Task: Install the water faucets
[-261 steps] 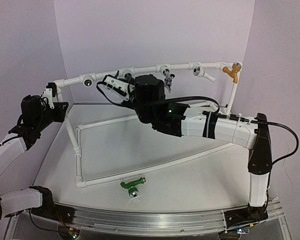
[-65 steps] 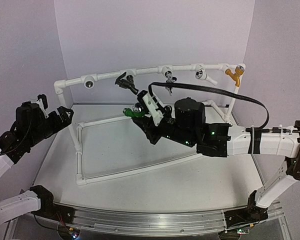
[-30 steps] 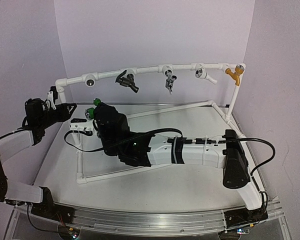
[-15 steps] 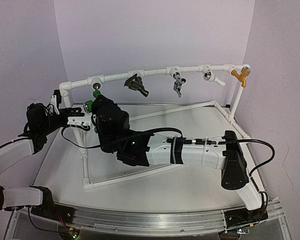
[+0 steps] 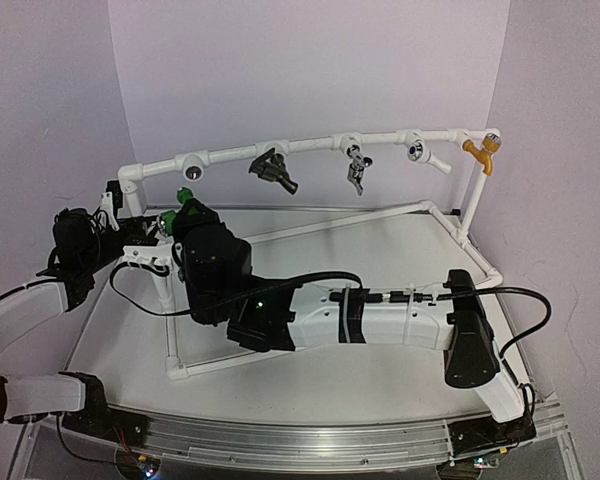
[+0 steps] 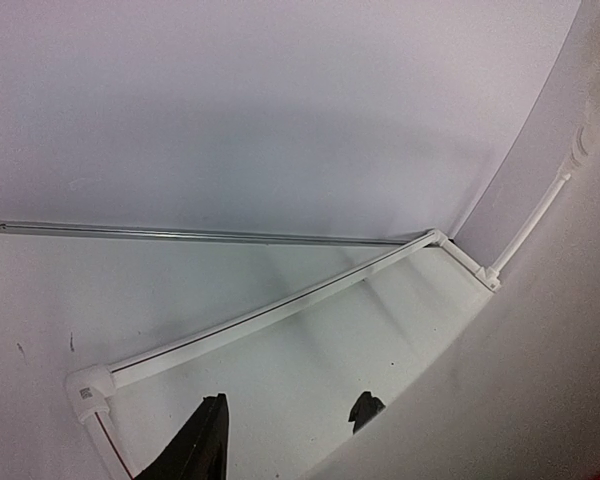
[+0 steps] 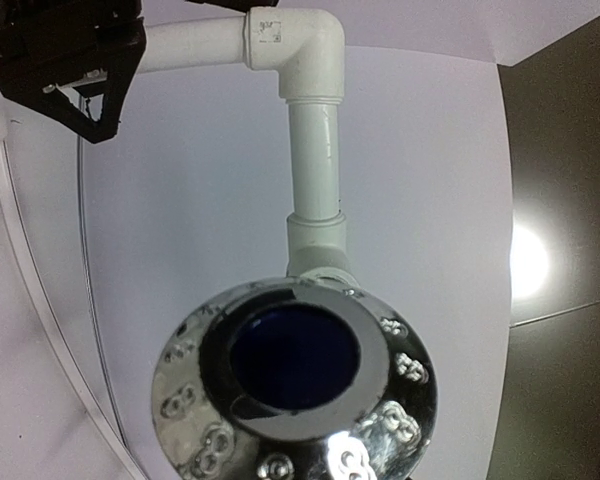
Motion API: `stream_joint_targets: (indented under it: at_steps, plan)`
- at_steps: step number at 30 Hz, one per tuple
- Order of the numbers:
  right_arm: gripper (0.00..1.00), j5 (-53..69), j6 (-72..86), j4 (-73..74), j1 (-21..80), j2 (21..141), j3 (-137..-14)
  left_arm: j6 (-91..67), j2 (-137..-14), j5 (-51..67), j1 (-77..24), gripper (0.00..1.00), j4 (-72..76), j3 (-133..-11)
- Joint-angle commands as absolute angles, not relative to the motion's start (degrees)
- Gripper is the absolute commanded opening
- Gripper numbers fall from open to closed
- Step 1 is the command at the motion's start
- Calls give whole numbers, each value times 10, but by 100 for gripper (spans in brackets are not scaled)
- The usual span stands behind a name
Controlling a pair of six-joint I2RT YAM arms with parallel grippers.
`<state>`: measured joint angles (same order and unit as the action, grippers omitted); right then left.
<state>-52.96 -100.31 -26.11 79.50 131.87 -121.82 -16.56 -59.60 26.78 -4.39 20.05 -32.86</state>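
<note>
The green faucet (image 5: 185, 194) is up in the air at the left end of the frame's top rail (image 5: 310, 146), pinched in the right gripper (image 5: 176, 207), whose arm reaches across the table (image 5: 400, 250) from the right. Its green end points up at the tee (image 5: 193, 167) on the rail. From the right wrist, the silver end (image 7: 395, 395) fills the lower view with the tee right behind it; I cannot tell whether the thread is in. The fingers themselves are hidden there.

The dark faucet (image 5: 272, 168) hangs from the rail just right of that tee, lever and spout angled down to the right. Further right on the rail come a silver tap (image 5: 356, 170), a white tap (image 5: 426, 156) and, at the corner, an orange tap (image 5: 479, 151).

The left gripper (image 6: 287, 415) is by the frame's left post (image 5: 152, 270), below the elbow. Its own camera shows two dark fingertips with a gap between them; whether they pinch the post I cannot tell
</note>
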Motion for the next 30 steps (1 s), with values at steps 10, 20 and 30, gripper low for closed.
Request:
stream_joint_targets:
  at_steps: [10,20,30]
  plan:
    - [0,-536,-1002,-300,767,1282,-1253,-223,-585,312,-57,0,221,-326]
    - [0,-525,-1006,-306,764,1290,-1269,-223,-586,316,-60,0,221,-326]
    - [0,-516,-998,-295,762,1311,-1289,-222,-584,317,-62,0,221,-325]
